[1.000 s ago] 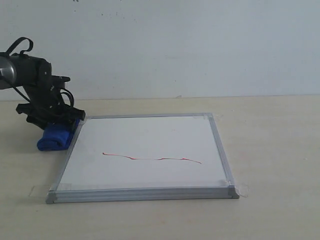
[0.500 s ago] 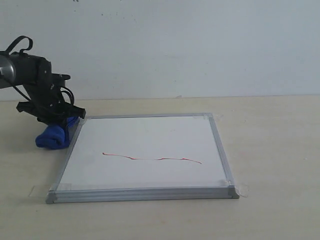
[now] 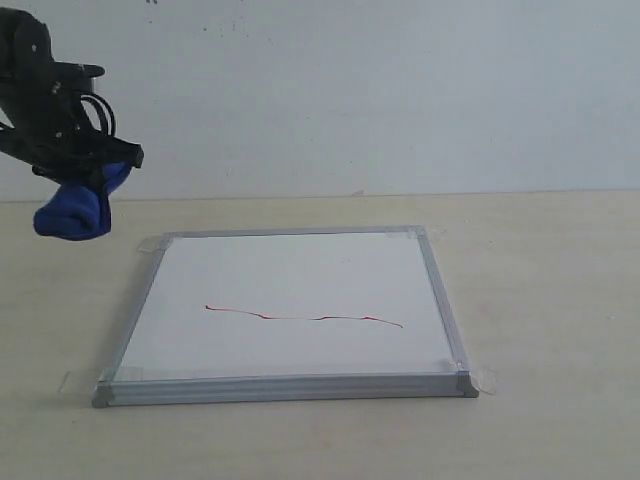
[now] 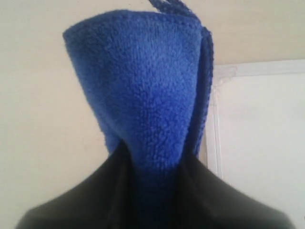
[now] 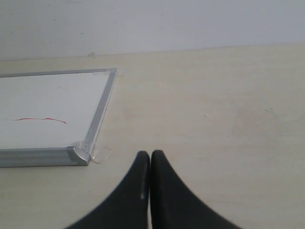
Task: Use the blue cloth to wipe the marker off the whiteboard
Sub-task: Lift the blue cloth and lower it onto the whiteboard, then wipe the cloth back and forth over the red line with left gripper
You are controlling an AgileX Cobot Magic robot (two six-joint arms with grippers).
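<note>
Exterior view has the left pincer [image 3: 100, 178] clamped on the blue cloth [image 3: 70, 215], holding it in the air off the whiteboard [image 3: 300, 265], beyond its far left corner. The red marker line [image 3: 300, 317] runs across the whiteboard's near half. The right pincer [image 5: 150, 162] is closed on nothing, low over the tabletop [image 5: 214, 119].

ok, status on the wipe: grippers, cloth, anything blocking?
Left gripper shut on cloth, held in air off far-left corner of board. Right gripper shut, empty, well away from board. Red line unwiped; nothing else on board.
</note>
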